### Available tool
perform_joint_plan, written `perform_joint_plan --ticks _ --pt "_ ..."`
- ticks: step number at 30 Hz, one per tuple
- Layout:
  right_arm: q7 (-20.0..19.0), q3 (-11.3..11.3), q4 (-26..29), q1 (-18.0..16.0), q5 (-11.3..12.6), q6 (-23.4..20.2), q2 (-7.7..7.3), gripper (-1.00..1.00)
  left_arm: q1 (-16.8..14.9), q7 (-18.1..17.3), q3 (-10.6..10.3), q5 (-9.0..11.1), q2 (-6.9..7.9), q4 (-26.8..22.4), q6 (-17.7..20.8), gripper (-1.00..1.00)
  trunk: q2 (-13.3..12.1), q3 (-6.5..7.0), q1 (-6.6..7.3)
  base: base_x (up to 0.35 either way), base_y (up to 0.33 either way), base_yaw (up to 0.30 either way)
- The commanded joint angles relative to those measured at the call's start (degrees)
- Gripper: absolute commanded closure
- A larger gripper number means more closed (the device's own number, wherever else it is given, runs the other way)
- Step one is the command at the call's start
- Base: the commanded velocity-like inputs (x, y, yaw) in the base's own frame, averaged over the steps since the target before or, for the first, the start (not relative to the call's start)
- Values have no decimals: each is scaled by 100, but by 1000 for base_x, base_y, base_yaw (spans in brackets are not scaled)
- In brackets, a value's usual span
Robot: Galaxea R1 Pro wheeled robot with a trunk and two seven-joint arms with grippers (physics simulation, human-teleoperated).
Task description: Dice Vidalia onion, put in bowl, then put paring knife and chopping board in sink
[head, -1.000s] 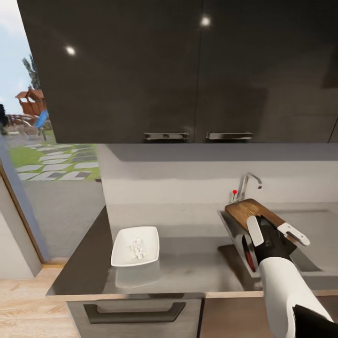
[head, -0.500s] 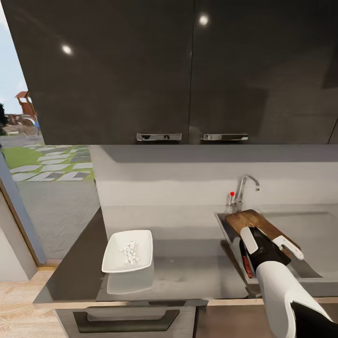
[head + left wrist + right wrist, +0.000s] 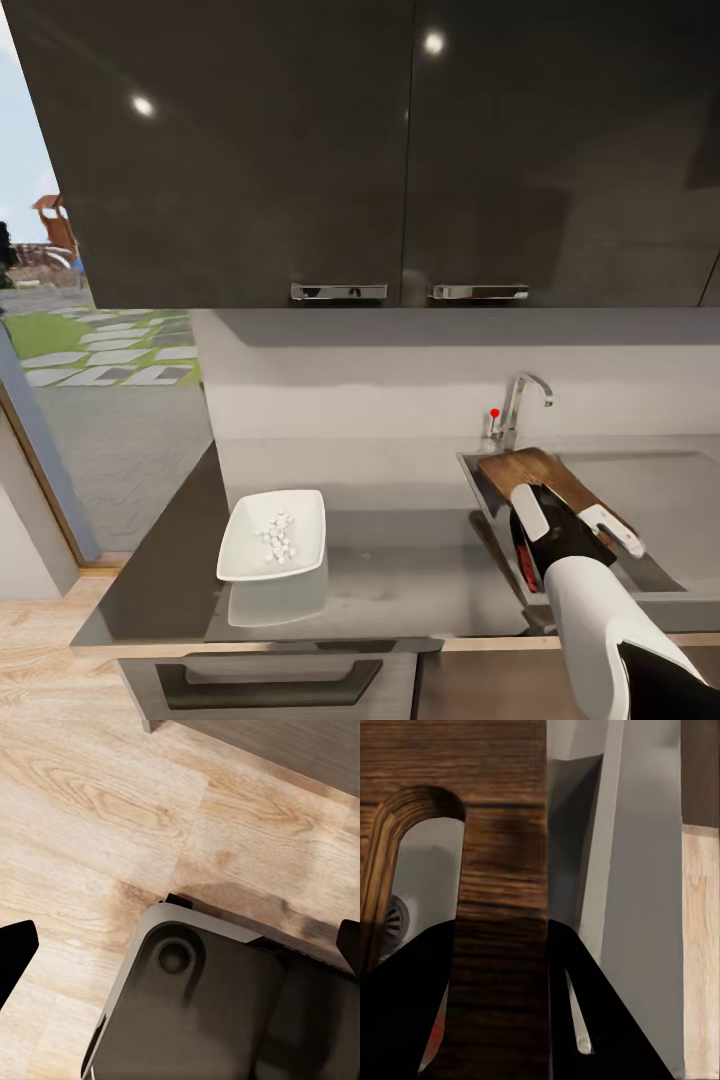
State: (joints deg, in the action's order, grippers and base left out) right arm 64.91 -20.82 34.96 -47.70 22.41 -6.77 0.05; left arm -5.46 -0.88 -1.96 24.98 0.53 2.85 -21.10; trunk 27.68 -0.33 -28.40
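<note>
Worktop [image 3: 400, 570] is bare and open between bowl [image 3: 272, 535] and sink [image 3: 640, 480]. Sink mouth mostly blocked: chopping board [image 3: 535, 472] leans across its left part, right claw [image 3: 580, 512] straddling the board, paring knife [image 3: 526, 565] by the left wall. Tap [image 3: 520, 398] stands behind; wall cabinets [image 3: 400, 150] hang low overhead.

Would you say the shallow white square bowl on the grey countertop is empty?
No, the shallow white square bowl holds a small pile of white diced pieces near its middle.
</note>
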Motion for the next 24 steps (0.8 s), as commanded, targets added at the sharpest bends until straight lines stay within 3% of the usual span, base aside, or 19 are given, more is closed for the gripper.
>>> perform_joint_plan --ticks 1,7,15,21,24 --pt "21 -3 11 -1 71 -60 -2 100 -8 -9 -22 24 -1 23 -34 -100 5 -3 -2 0 0 0" --pt "36 -1 11 2 354 -61 -18 100 -8 -9 -22 24 1 23 -34 -100 5 -12 -2 0 0 0" --pt "47 -16 11 1 383 -61 -23 100 -8 -9 -23 24 0 23 -34 -100 5 -48 -2 0 0 0" --pt "42 -414 11 0 378 -61 -27 100 -8 -9 -23 24 1 23 -34 -100 5 -86 -2 0 0 0" --pt "40 -490 11 4 377 -61 -32 100 -8 -10 -23 24 0 23 -34 -100 5 -108 -2 0 0 0"
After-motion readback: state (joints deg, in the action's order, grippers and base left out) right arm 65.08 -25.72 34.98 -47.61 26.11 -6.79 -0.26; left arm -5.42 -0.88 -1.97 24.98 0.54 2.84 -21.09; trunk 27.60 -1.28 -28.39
